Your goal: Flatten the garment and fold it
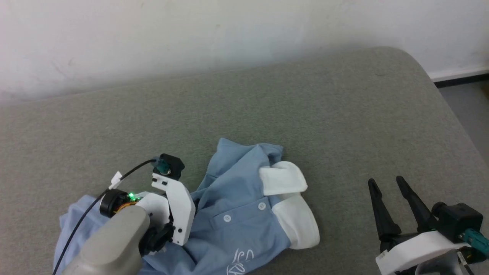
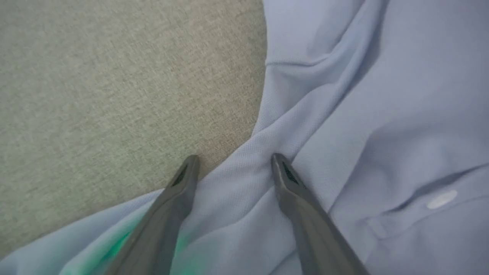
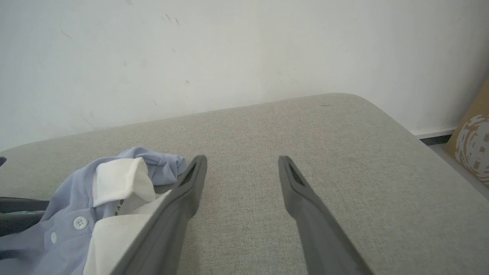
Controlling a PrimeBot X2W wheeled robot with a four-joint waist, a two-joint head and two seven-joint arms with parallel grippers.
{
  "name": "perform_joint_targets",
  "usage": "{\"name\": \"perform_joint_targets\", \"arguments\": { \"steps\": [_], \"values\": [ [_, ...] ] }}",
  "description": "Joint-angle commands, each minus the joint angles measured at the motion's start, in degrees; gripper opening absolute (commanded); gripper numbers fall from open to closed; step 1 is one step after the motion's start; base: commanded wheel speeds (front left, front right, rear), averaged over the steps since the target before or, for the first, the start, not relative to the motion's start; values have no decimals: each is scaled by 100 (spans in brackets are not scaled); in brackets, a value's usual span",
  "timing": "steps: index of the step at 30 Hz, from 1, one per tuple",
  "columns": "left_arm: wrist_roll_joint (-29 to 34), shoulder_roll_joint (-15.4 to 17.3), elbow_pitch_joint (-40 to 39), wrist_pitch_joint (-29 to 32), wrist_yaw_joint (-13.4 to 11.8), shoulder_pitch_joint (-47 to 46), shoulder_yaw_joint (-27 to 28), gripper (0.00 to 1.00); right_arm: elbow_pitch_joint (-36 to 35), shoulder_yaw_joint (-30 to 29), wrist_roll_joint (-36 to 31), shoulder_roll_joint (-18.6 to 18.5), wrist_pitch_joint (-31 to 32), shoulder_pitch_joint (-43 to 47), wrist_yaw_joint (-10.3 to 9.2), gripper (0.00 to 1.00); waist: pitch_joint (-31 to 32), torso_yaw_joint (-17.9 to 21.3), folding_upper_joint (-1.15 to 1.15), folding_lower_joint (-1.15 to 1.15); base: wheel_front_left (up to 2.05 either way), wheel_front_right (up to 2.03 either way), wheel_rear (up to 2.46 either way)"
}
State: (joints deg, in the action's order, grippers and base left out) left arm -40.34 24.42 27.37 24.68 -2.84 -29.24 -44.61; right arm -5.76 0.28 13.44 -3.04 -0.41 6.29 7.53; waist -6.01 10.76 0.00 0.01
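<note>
The garment (image 1: 244,214), a light-blue shirt with white collar and trim, lies crumpled at the lower middle of the grey cushioned surface (image 1: 267,114). My left gripper (image 2: 233,160) points down over the shirt's left part, open, its fingertips resting on a fold of blue cloth (image 2: 344,114) at the fabric's edge, nothing pinched between them. In the head view the left wrist (image 1: 168,206) hides those fingers. To the shirt's right, apart from it, my right gripper (image 1: 386,182) hovers open above bare cushion. In the right wrist view the shirt (image 3: 114,183) lies to the left of that gripper (image 3: 242,160).
A white wall (image 1: 191,34) runs along the back of the cushion. The cushion's rounded right edge (image 1: 450,103) drops to a grey floor. A brown cardboard box (image 3: 473,145) leans at the far right near the wall.
</note>
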Motion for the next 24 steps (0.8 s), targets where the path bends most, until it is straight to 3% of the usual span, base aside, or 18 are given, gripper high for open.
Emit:
{"name": "perform_joint_targets", "arguments": {
  "steps": [1, 2, 3, 4, 7, 10, 17, 23, 24],
  "values": [
    [-54, -25, 196, 292, 139, -65, -158, 100, 44, -7, 33, 16, -41, -35, -4, 100, -71, 117, 0, -1, 0, 0, 0],
    [-69, -29, 262, 445, 242, -65, -247, 76, 67, -4, 27, 16, -27, -28, -4, 100, -66, 117, 0, -1, 0, 0, 0],
    [-88, -43, 295, 548, 349, -62, -319, 30, 82, -5, 22, 16, -27, -23, -4, 100, -61, 109, 0, -1, 0, 0, 0],
    [-140, -69, 317, 616, 430, -47, -349, 0, 93, -6, 26, 16, -28, -24, -4, 100, -54, 98, 0, -1, 0, 0, 0],
    [-92, -65, 302, 474, 468, -66, -367, 0, 123, 0, 43, 16, -30, -46, -4, 100, -26, 45, 0, -1, 0, 0, 0],
    [-94, 25, 163, -101, 240, -47, -74, 0, 140, -2, 39, 16, -20, -54, -4, 100, 23, 2, 0, -1, 0, 0, 0],
    [-263, 641, -862, -1554, -1024, 690, 1112, 0, 140, -140, 1, 16, 27, 128, -4, 100, 192, -165, 0, -1, 0, 0, 0],
    [-672, 1129, -2080, -1982, -2292, 2374, 1990, 0, 127, -165, -10, 16, 117, 255, -4, 100, 306, -295, 0, -1, 0, 0, 0],
    [-672, 1129, -2080, -1982, -2292, 2374, 1990, 0, 127, -165, -10, 16, 117, 255, -4, 100, 306, -295, 0, -1, 0, 0, 0]
  ]
}}
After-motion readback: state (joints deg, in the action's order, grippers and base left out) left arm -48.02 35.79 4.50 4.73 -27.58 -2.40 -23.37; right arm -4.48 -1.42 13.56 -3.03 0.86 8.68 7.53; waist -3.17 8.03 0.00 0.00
